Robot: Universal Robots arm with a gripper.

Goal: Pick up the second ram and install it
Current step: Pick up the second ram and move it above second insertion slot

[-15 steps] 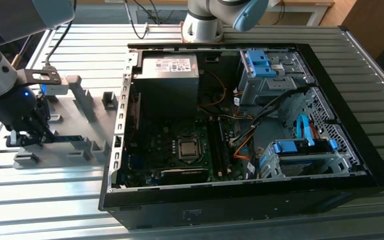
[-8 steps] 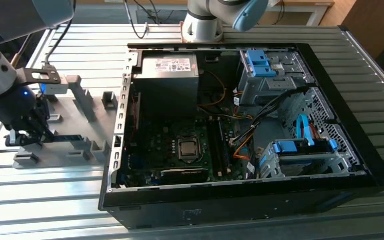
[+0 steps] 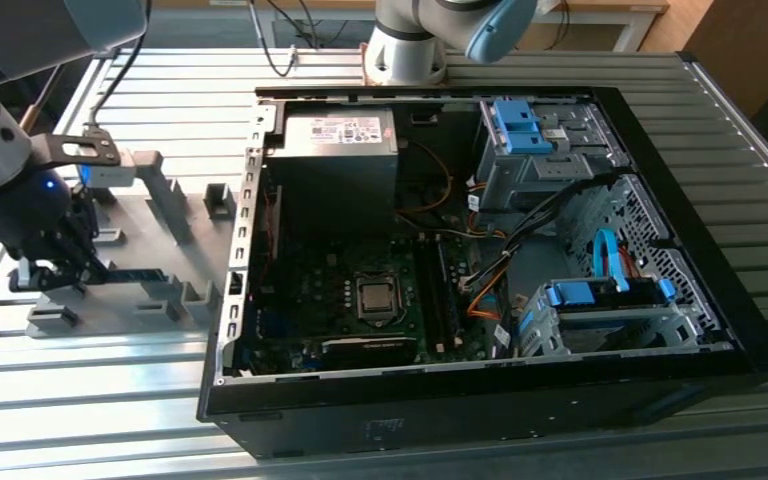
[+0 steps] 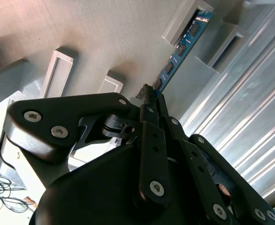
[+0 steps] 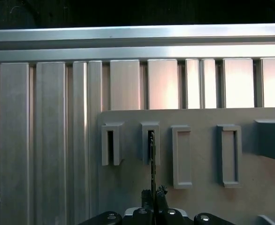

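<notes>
The second ram (image 4: 179, 47) is a thin blue stick with dark chips. It lies level over the gray holder plate (image 3: 157, 215) at the exterior view's left. Its far end rests in a slotted gray holder block (image 4: 183, 21). My gripper (image 4: 149, 93) is shut on the stick's near end, one finger on each flat face. In the first wrist view the ram (image 5: 152, 154) shows edge-on, running from my gripper (image 5: 154, 193) into a holder block (image 5: 145, 140). In the exterior view the gripper (image 3: 53, 272) hangs low over the plate with the ram (image 3: 131, 273) pointing toward the computer.
The open computer case (image 3: 704, 300) lies on the slatted metal table (image 3: 91, 420) to the exterior view's right of the plate. Inside are the motherboard (image 3: 357, 300), power supply (image 3: 337, 130), cables and blue-latched drive bays (image 3: 518, 125). More gray blocks (image 5: 229, 154) stand on the plate.
</notes>
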